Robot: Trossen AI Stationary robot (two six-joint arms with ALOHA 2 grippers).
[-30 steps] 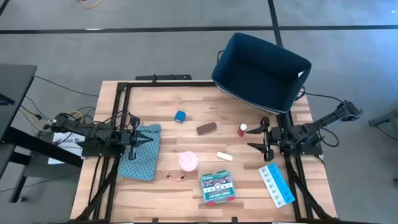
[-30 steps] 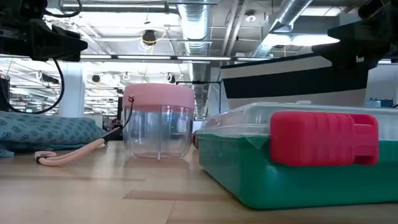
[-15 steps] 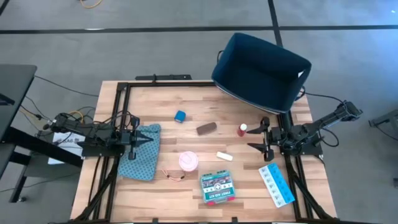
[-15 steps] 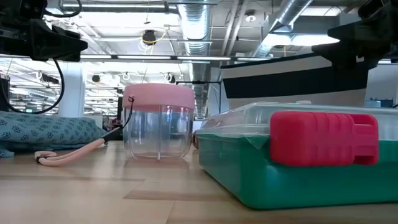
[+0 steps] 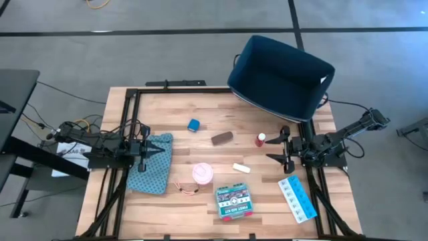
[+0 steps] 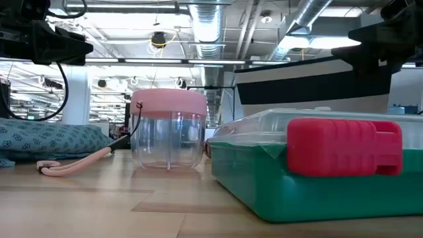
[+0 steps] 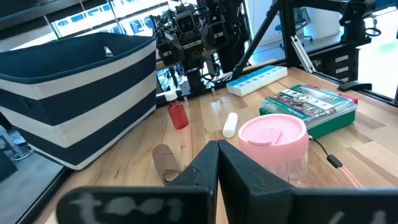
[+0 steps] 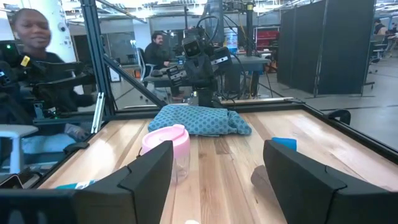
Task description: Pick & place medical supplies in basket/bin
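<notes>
The right end effector (image 5: 278,146) hovers at the table's right side with its fingers spread wide and nothing between them; the red-white bottle (image 5: 260,140) stands just beside its tips. That bottle is probably the first pick. The approach calls for lining the open fingers up on either side of the red body, closing below the white cap, and lifting straight up before swinging toward the navy bin (image 5: 281,77), which tilts at the far right corner, its mouth open.

The left end effector (image 5: 156,150) waits over the teal pouch (image 5: 152,163), fingers pressed together and empty.

Out on the table (image 5: 174,120) lie the brown bar (image 5: 222,138), small blue roll (image 5: 194,124), white tube (image 5: 241,168), pink-lidded round container (image 5: 202,174), green first-aid box (image 5: 233,201) and light-blue pill organizer (image 5: 297,198), all apart from one another.
</notes>
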